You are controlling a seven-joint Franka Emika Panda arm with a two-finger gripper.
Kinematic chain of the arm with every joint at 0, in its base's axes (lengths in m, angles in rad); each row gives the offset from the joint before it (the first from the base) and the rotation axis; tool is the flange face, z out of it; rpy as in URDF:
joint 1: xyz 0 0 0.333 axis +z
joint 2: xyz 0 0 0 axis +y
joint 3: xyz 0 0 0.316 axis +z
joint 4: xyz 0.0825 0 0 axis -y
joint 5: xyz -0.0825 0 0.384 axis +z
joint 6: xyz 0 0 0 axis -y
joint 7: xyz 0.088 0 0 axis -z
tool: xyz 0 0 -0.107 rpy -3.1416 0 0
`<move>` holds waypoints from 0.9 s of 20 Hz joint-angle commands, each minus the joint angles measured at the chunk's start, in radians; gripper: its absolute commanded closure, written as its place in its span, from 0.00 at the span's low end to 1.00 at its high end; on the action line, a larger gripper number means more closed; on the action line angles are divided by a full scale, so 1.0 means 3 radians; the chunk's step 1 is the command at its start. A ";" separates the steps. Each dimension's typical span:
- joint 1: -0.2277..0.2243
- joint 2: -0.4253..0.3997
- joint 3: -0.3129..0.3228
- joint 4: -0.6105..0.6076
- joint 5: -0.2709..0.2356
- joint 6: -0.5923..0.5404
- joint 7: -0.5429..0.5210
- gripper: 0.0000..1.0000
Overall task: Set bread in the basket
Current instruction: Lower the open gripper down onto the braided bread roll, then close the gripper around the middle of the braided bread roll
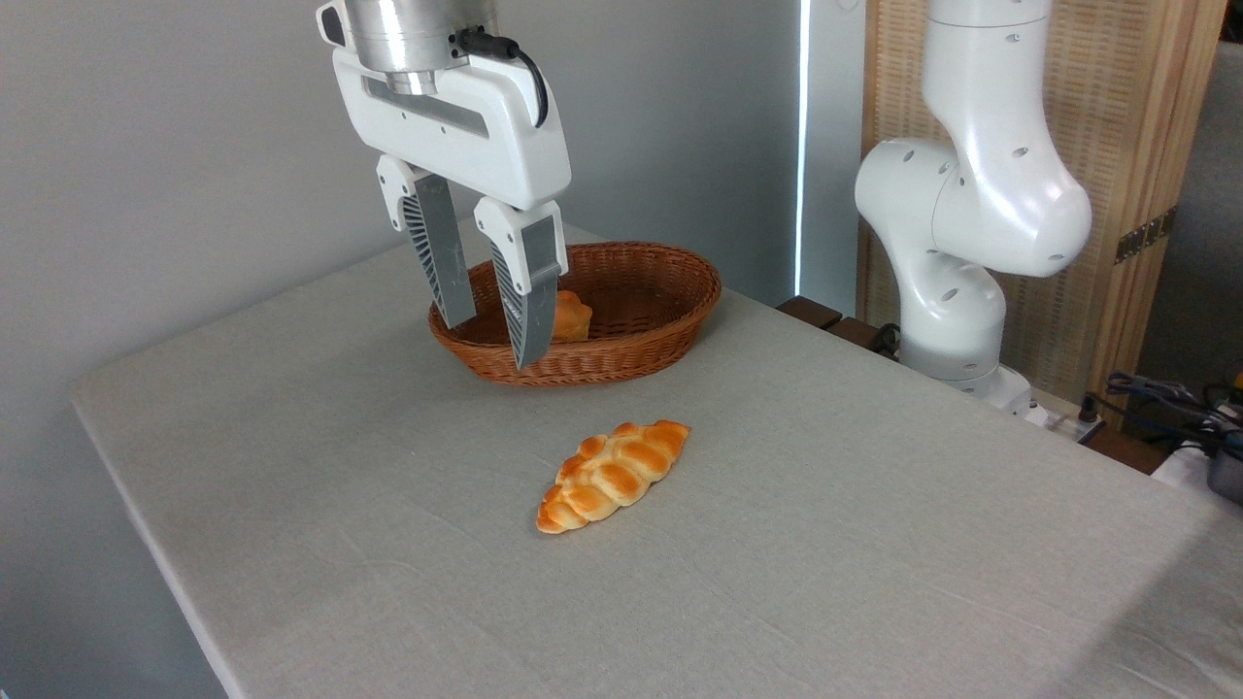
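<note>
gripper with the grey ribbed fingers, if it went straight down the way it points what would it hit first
Probably the grey table in front of the reddish-brown oval wicker basket, near the braided bread; the open gripper hangs high up, nearer the camera than the basket. One view leaves depth unclear, so it might land on the bread instead.

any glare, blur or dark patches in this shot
Camera view: sharp throughout, with soft, even light. A bright strip glares beside the wooden screen, the braided bread shows glossy highlights, and a shadow darkens the table at lower right. The claw shows no motion blur.

The table (340,505) carries the bread (612,476) and the basket (621,364).
</note>
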 commanded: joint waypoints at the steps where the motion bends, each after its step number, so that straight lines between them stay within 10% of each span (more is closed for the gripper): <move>1: 0.0008 -0.0048 0.0013 -0.0079 -0.0010 0.0084 -0.0002 0.00; 7: 0.0008 -0.0544 0.0003 -0.0983 -0.0045 0.0626 0.0003 0.00; 18: -0.0048 -0.0488 -0.0140 -0.2042 -0.0056 0.1347 -0.0002 0.00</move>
